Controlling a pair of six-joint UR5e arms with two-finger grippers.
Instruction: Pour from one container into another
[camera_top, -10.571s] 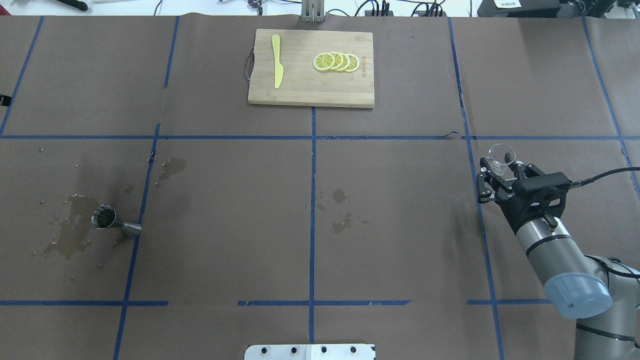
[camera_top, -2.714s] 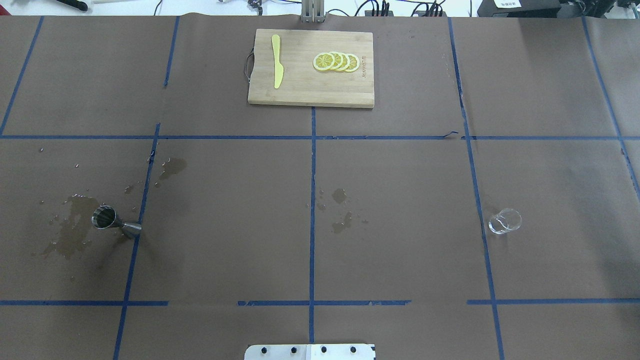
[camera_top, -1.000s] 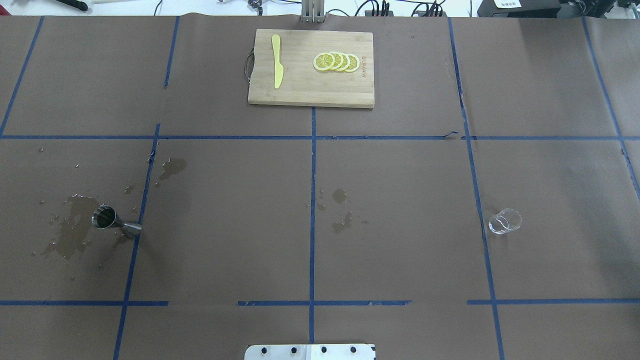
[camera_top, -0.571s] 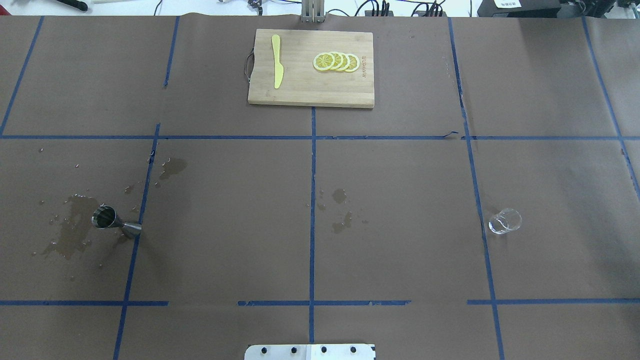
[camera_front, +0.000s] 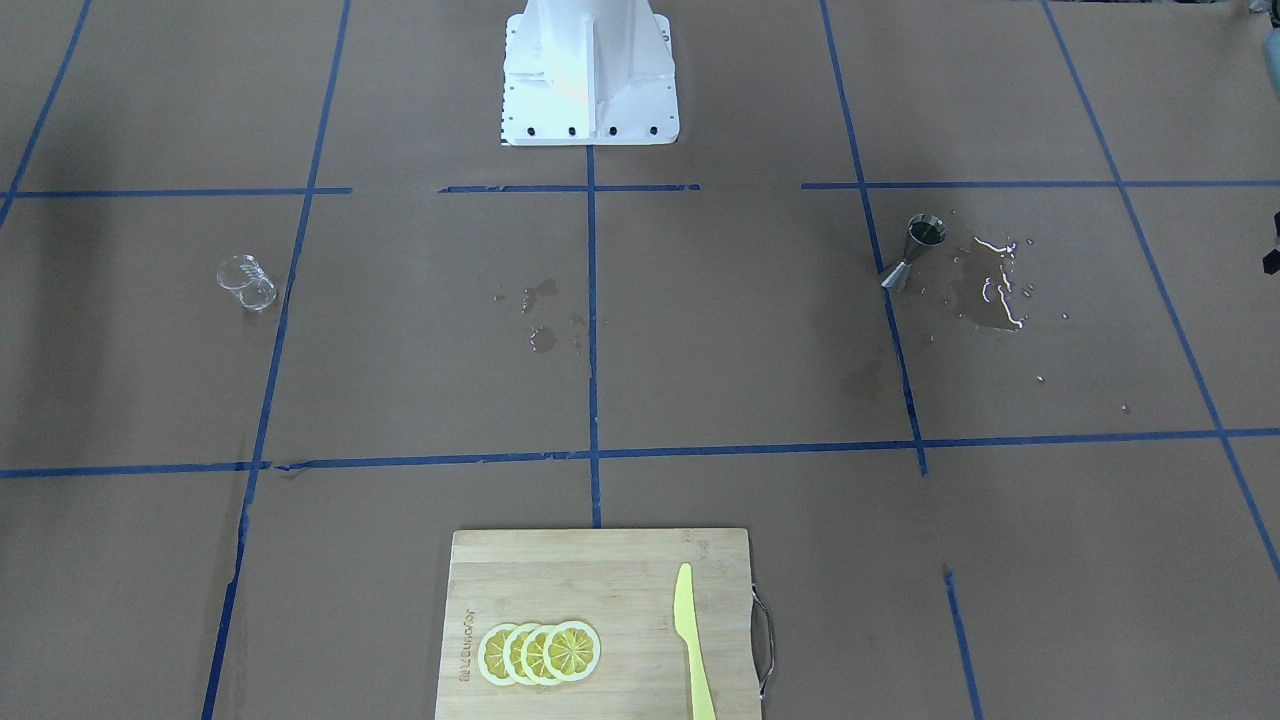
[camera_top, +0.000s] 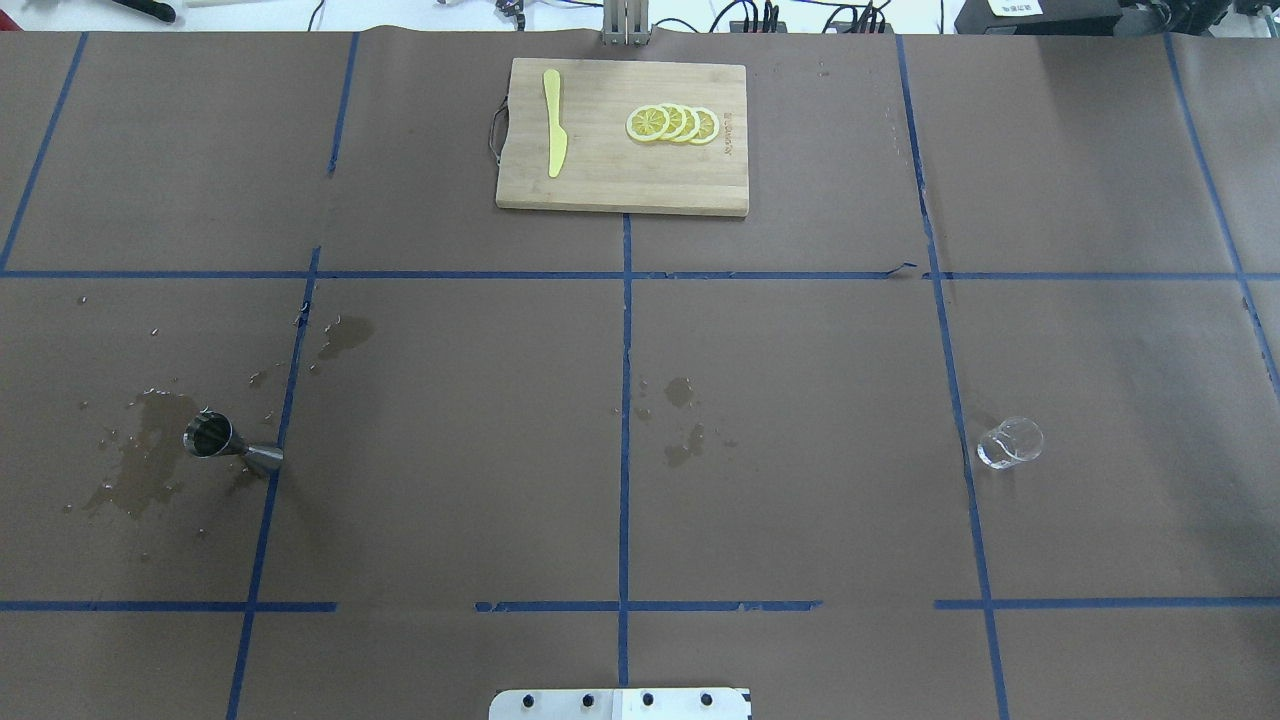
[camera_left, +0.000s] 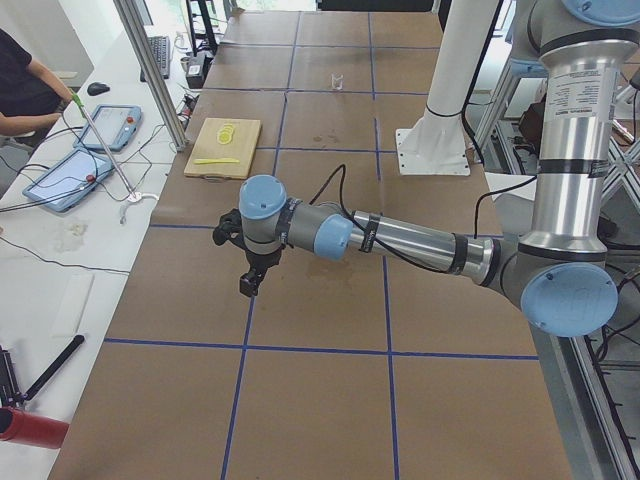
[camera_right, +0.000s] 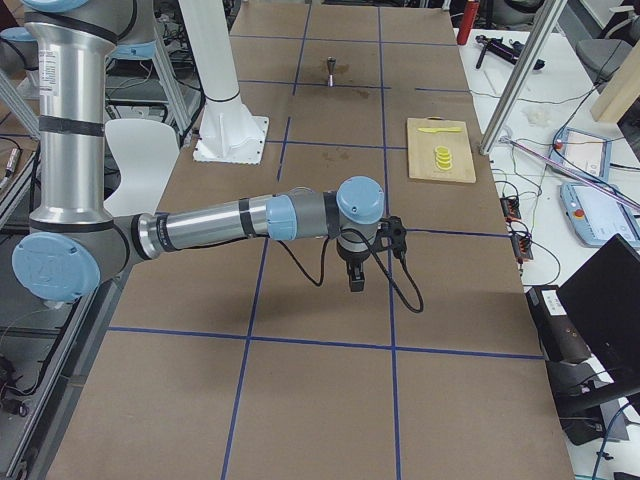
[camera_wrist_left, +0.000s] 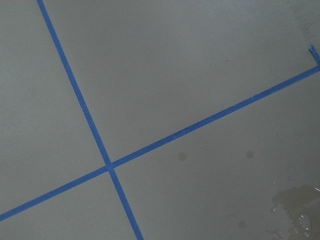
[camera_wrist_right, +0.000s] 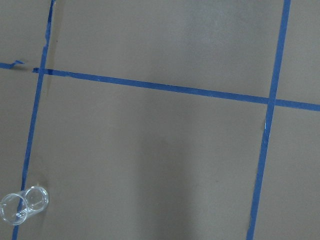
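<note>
The glass cup (camera_top: 1010, 442) stands at four o'clock on the tabletop (camera_top: 800, 400), the jigger (camera_top: 225, 445) well apart at eight, the cup toward seven o'clock from my nearer right hand (camera_right: 355, 274); whether it or my left hand (camera_left: 250, 279) is open I cannot tell

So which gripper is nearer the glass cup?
Right. The right gripper hovers over the table end near the glass cup; the left gripper is beyond the jigger, at the opposite end.

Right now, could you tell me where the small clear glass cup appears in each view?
Front-facing: small clear glass cup at left.
Overhead: cup at right.
Exterior left: cup tiny, far end.
Exterior right: mostly hidden, rim just above the arm.
Left wrist: absent.
Right wrist: cup bottom-left.
Landmark: blue tape line beside it.
</note>
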